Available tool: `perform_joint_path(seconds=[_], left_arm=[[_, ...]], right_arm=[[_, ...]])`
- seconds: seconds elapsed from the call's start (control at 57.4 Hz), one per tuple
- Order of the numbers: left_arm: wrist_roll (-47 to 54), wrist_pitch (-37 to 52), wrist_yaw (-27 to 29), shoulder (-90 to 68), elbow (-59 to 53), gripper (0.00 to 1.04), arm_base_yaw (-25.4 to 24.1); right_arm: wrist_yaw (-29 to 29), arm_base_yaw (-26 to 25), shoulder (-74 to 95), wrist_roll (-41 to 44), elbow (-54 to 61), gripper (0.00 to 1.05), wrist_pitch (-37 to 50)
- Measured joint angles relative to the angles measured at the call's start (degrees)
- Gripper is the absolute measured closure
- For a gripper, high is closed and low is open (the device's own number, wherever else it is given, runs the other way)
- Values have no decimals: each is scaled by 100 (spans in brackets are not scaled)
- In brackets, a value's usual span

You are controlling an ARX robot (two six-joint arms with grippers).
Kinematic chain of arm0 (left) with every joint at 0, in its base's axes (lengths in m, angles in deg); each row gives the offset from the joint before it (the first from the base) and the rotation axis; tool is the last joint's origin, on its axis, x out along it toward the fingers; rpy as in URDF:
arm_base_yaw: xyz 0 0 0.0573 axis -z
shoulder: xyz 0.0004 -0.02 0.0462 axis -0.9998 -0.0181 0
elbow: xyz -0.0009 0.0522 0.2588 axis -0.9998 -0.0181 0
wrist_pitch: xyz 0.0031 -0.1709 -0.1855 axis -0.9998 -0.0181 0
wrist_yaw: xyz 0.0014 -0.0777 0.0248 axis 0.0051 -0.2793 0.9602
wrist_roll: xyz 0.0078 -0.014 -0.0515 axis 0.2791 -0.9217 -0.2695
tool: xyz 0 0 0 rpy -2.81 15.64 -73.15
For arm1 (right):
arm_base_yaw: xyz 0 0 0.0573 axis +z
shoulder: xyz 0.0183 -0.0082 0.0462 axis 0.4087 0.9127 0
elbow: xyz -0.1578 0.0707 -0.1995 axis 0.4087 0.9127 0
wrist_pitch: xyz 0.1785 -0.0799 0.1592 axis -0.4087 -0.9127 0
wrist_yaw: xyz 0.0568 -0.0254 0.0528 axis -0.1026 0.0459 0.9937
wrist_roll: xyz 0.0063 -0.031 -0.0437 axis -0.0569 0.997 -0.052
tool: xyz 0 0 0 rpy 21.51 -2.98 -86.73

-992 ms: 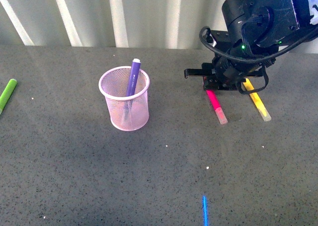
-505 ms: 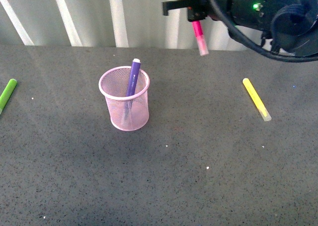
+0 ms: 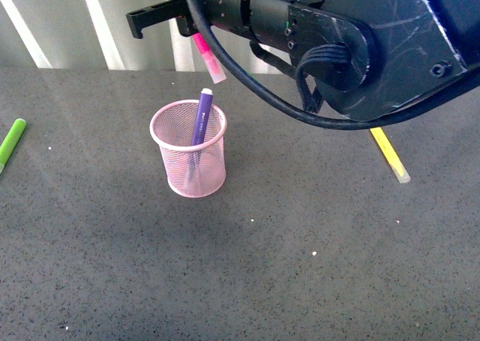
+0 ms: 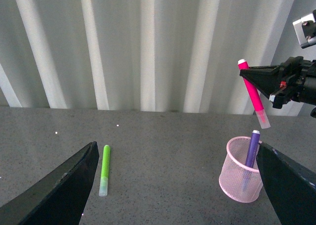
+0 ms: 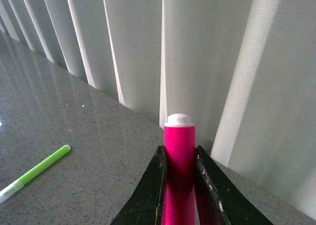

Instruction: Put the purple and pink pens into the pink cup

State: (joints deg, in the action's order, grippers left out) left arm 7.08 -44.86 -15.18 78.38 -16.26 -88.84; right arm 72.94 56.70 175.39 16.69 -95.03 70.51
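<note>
Right end effector (image 5: pixel 178 158), clamped on the pink pen (image 3: pixel 210 60), holds it just above the pink cup (image 3: pixel 189 180); next it should centre, lower and release.

my bench (image 3: pixel 315 281) is a dark grey, stone-like top flecked with small white specks. behind it a wall (image 4: pixel 148 47) of pale, vertically ribbed panels runs across, its ribs alternating bright and shaded in soft light.

One pen (image 3: pixel 199 120) in cup (image 3: pixel 174 169), other pen (image 3: pixel 209 61) above
</note>
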Motion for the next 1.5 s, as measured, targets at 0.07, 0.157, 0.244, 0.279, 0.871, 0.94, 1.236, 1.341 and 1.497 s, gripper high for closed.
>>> perform_joint_path(seconds=[0.07, 0.157, 0.244, 0.279, 0.871, 0.94, 1.236, 1.341, 1.497], left_arm=[[0, 0, 0, 0, 0, 7, 0], [0, 0, 0, 0, 0, 7, 0], [0, 0, 0, 0, 0, 7, 0], [0, 0, 0, 0, 0, 7, 0], [0, 0, 0, 0, 0, 7, 0], [0, 0, 0, 0, 0, 7, 0], [0, 0, 0, 0, 0, 7, 0], [0, 0, 0, 0, 0, 7, 0], [0, 0, 0, 0, 0, 7, 0]], right_arm=[[42, 57, 70, -72, -44, 94, 2], [59, 116, 157, -151, -52, 94, -35], [57, 173, 238, -247, -50, 94, -44], [52, 188, 262, -278, -46, 94, -39], [302, 267, 472, -372, 94, 94, 162], [295, 267, 549, -376, 87, 94, 162], [247, 271, 691, -363, 87, 93, 153], [229, 271, 691, -378, 92, 76, 94], [96, 256, 678, -479, 131, 51, 77]])
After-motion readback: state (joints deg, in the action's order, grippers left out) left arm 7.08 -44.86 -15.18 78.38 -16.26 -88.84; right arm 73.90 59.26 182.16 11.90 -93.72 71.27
